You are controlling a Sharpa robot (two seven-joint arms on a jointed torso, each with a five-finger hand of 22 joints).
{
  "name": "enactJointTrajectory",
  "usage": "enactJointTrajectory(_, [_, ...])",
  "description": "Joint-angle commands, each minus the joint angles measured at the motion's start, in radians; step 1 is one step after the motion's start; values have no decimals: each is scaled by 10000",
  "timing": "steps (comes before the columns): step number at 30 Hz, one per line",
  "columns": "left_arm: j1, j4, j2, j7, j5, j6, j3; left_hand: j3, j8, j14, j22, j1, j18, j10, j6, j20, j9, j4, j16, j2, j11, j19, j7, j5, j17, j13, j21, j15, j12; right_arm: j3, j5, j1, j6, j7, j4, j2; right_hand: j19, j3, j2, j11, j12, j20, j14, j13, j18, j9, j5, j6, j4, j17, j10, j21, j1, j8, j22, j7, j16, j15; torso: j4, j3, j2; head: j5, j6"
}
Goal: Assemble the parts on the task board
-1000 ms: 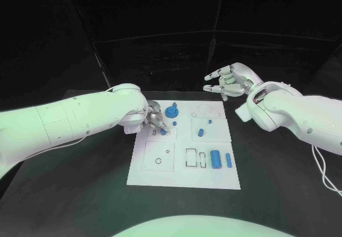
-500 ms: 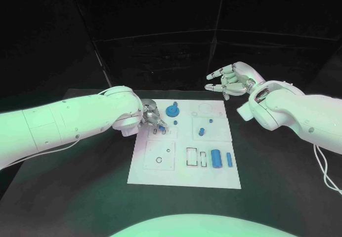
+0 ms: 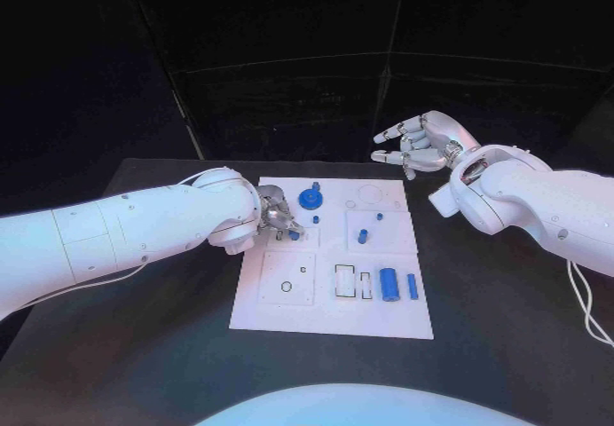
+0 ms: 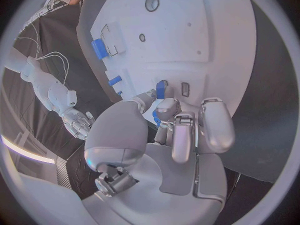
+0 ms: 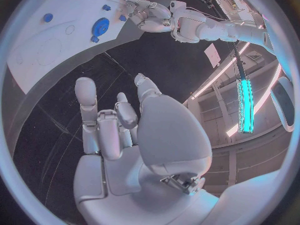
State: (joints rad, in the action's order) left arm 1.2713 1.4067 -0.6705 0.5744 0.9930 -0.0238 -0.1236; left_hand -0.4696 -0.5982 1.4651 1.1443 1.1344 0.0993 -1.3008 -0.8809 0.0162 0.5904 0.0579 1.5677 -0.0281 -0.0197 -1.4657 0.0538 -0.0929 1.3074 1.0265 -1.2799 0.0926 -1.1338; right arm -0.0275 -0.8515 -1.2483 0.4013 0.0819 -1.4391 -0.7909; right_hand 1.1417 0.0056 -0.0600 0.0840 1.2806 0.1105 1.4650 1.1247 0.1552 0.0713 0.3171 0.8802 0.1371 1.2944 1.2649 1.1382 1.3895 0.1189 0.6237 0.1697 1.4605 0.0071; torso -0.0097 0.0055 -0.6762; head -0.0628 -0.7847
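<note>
1. The task board [image 3: 326, 311], a white plate, was seen lying in the middle of the black surface [image 3: 499, 302], between the two white arms.
2. The left hand [image 3: 277, 218] was pictured low over the board's far left corner, its fingers drawn together around a small blue part [image 3: 295, 234] [image 4: 160, 89]; in the left wrist view the part was pinched at the fingertips, just above the white plate.
3. The right hand [image 3: 420, 142] was held up in the air beyond the board's far right corner, well apart from it, with its fingers spread and nothing in them; the same loose, empty hand [image 5: 119, 120] was shown in the right wrist view.
4. A round blue part [image 3: 310, 198] was seen standing near the board's far edge, just beside the left hand.
5. Two small blue parts [image 3: 362, 236] were shown near the board's middle.
6. Two longer blue parts [image 3: 389, 284] were seen lying side by side on the right of the board's near half, beside a dark-edged rectangular recess [image 3: 344, 281].
</note>
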Motion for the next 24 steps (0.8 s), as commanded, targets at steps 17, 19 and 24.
enactJointTrajectory(17, [-68, 1, 4, 13, 343, -72, -6, -1989, -85, 1057, 29, -31, -156, -69, 30, 11, 27, -1820, 31, 39, -30, -28, 20, -62, 2634, -37, 11, -42, 51, -8, -9, -17, -175, 44, 55, 62, -14, -65, 52, -46, -27, -42, 460, -3, 79, 0, 38, 56, 37, 5, 4, -68, -20, 52, -6, -17, -38, -66, 0, -1, -6, 6, -54])
enactJointTrajectory(19, [-69, 5, 1, 27, 343, -14, -6, -1995, -87, 1057, 30, -33, -156, -67, 30, 11, 29, -1821, 31, 37, -30, -28, 19, -62, 2634, -45, 10, -42, 57, -8, -9, -17, -183, 43, 58, 67, -14, -65, 52, -46, -27, -42, 460, -3, 79, 0, 38, 56, 37, 5, 4, -68, -20, 52, -6, -17, -38, -66, 4, 3, -7, 10, -60])
enactJointTrajectory(24, [-69, 14, -1, 85, 342, 211, -6, -2021, -98, 1057, 38, -42, -157, -59, 29, 10, 40, -1827, 31, 22, -32, -31, 18, -63, 2634, -73, 6, -42, 78, -8, -9, -17, -209, 39, 64, 76, -14, -65, 52, -46, -27, -42, 460, -3, 79, 0, 38, 56, 37, 5, 4, -68, -20, 52, -6, -17, -38, -66, -7, 0, -4, 9, -74])
